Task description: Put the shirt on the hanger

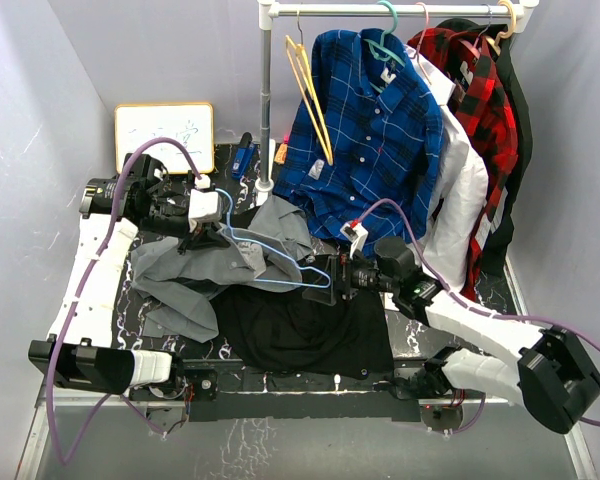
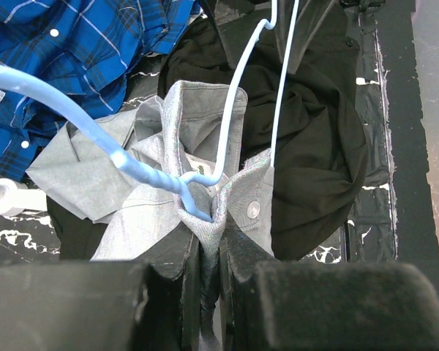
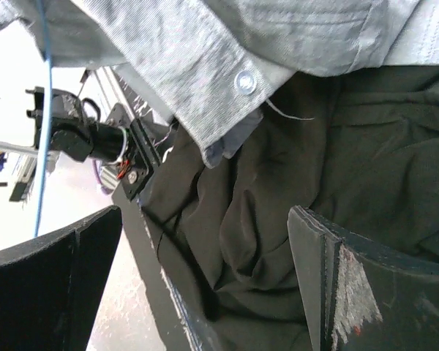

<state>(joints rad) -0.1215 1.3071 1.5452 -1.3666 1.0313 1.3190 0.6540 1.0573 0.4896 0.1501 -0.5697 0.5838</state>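
The grey shirt point(image 1: 205, 265) lies crumpled on the table's left half, partly over a black cloth point(image 1: 300, 330). My left gripper point(image 1: 214, 238) is shut on a fold of the shirt's collar point(image 2: 208, 219), next to a white button. The light-blue hanger point(image 1: 280, 262) lies across the shirt, and its twisted neck point(image 2: 143, 172) passes into the collar opening just above the pinched fold. My right gripper point(image 1: 326, 276) stands open at the hanger's right end, well above the black cloth point(image 3: 278, 168), with nothing between its fingers point(image 3: 314, 241). The shirt's buttoned edge point(image 3: 227, 66) hangs above them.
A clothes rack point(image 1: 266, 100) stands at the back with a blue plaid shirt point(image 1: 375, 130) on a teal hanger, yellow hangers point(image 1: 308, 85), a white shirt point(image 1: 465, 190) and a red plaid shirt point(image 1: 475, 90). A small whiteboard point(image 1: 165, 130) leans at the back left.
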